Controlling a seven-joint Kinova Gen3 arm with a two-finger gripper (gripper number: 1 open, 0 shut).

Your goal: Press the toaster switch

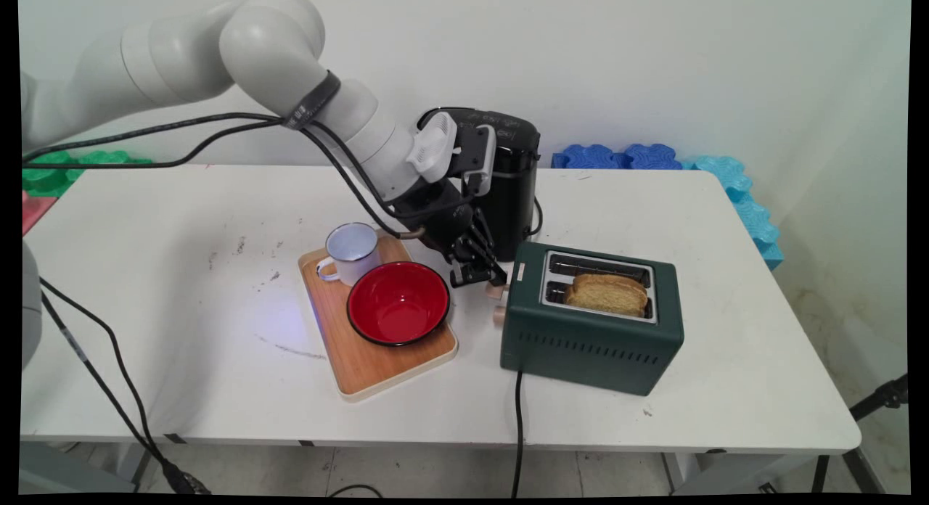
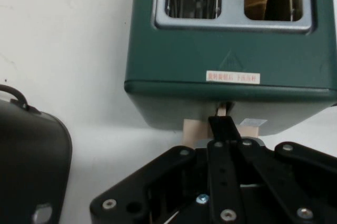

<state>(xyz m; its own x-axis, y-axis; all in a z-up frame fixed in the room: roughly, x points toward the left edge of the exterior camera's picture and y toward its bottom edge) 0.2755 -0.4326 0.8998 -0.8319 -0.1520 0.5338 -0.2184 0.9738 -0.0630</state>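
pincer (image 1: 485, 276) is clenched, pressing on the toaster (image 1: 591, 318) lever (image 2: 221, 127), toast (image 1: 607, 294) sitting in one slot.

White table (image 1: 653, 200), wooden tray (image 1: 385, 367), green toaster (image 1: 580, 345), black appliance (image 1: 512, 200), perhaps a kettle

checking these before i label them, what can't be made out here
- Toaster lever: gripper covers it in both views, so contact is unclear.
- Jaws: the linkage hides whether they are open or shut.
- Black appliance: the arm hides most of it.
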